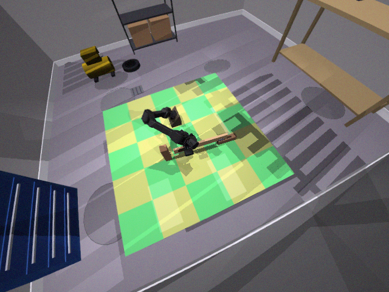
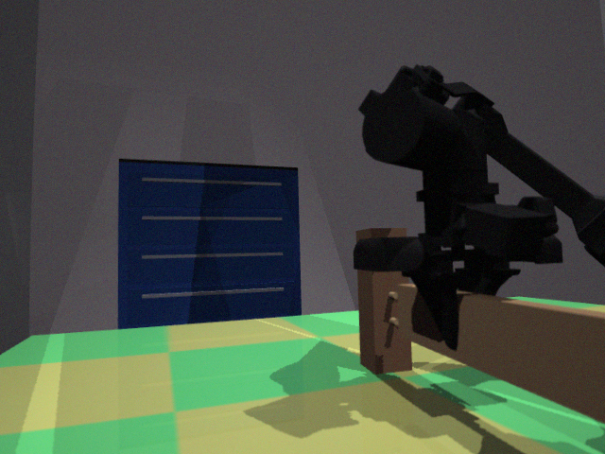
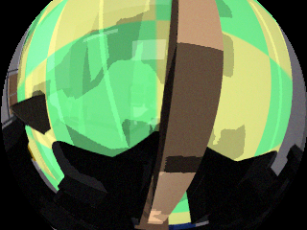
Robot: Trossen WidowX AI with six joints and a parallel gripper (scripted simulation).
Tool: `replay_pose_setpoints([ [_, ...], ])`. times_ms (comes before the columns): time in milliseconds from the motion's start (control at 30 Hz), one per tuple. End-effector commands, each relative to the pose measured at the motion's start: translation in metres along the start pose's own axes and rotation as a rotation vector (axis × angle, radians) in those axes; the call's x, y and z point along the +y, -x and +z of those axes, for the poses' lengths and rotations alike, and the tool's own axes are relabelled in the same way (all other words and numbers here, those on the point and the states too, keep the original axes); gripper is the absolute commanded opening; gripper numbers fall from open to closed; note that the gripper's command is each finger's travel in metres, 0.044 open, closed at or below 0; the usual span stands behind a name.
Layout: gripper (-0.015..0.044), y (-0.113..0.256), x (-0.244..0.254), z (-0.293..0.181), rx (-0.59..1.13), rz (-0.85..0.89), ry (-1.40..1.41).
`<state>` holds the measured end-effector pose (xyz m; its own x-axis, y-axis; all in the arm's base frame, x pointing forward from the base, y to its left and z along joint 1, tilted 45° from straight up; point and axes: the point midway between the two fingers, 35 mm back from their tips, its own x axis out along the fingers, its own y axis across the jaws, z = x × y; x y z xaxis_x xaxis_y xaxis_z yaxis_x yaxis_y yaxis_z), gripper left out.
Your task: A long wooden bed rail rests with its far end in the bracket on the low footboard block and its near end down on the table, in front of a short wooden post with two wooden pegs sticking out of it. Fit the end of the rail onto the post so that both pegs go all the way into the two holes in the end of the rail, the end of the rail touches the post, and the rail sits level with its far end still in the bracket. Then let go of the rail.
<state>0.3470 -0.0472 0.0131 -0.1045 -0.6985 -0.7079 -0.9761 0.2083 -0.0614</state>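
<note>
The wooden rail (image 1: 213, 139) (image 2: 537, 337) (image 3: 197, 86) runs from the low footboard block (image 1: 231, 137) to just short of the post (image 1: 163, 152) (image 2: 373, 317). My gripper (image 2: 466, 312) (image 3: 169, 137) is shut on the rail near its post end and holds that end above the table. In the exterior view the upper peg (image 2: 392, 295) and the lower peg (image 2: 393, 321) show outside the rail, with their tips close to its end face. The holes are hidden. The far end appears to be in the bracket, too small to tell its seating. Whether the rail is exactly level, I cannot tell.
The arm's base (image 1: 174, 118) stands behind the rail on the green and yellow checkered mat (image 1: 135, 232). The arm reaches over the rail from there. A blue cabinet (image 1: 41, 226) (image 2: 210, 244), a shelf with boxes and a wooden table stand away from the mat.
</note>
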Motion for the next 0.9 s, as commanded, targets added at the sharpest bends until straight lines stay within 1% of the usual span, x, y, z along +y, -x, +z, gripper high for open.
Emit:
replay_pose_setpoints([
  [0, 0.0000, 0.0008, -0.0004, 0.0031, -0.013, -0.005, 0.000],
  [867, 0.0000, 0.0010, 0.0006, 0.0031, -0.013, -0.005, 0.000],
])
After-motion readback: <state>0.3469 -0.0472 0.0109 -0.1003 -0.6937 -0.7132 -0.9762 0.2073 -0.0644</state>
